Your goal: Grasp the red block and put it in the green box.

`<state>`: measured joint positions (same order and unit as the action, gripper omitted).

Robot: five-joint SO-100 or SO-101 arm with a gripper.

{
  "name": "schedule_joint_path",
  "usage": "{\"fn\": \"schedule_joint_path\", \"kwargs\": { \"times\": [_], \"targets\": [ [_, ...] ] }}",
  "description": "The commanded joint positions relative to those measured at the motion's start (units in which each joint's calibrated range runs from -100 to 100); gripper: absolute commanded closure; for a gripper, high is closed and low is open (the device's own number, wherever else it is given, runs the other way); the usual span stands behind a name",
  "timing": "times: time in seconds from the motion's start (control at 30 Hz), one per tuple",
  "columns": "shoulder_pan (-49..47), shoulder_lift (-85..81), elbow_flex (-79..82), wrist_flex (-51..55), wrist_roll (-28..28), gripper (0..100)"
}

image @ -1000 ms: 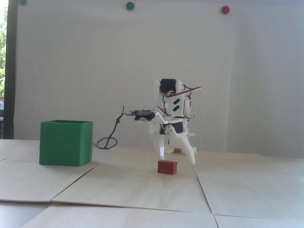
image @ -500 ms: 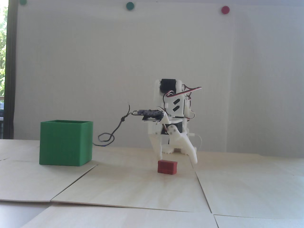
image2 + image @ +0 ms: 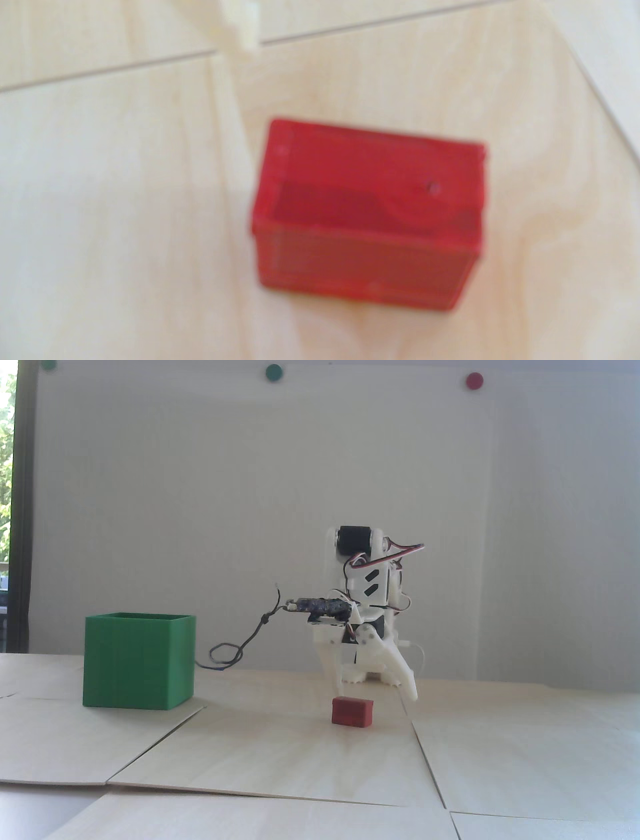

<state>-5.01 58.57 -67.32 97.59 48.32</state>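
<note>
1. Progress: early. Red block [image 3: 352,712] sits on the wooden table [image 3: 280,750], not gripped, not lifted. Approach is under way, by my read; grasp, lift, carry and drop all left.
2. Gripper [image 3: 376,695] spread wide, holding nothing. In fixed view the thin finger tip hangs just above block's left top corner, the fat finger is off to the right, apart from block. Tips look slightly behind the block, can't confirm depth.
3. Green box [image 3: 137,661] well to the left in fixed view, upright, open top; inside not visible from here.
4. Block orientation: lies flat, long axis approx left-right in wrist view, front-back in fixed view. Wrist view [image 3: 370,214] is blurry, shows top w/ shallow recess facing up, long edges tilted a bit vs frame.
5. Long axis seems to run across the finger gap, so the jaws would only have to span the block's short width. Room to spare, my guess.
</note>
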Motion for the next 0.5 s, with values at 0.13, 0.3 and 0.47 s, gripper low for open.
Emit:
{"fn": "schedule_joint_path", "kwargs": {
  "times": [0.13,0.3,0.47],
  "targets": [
    [-2.4,-1.4,-5.2,-1.9,-1.7,61],
    [-1.7,3.1,-7.3,-6.5,-2.1,61],
    [-2.1,4.9,-11.4,-6.4,-3.0,61]
  ]
}}
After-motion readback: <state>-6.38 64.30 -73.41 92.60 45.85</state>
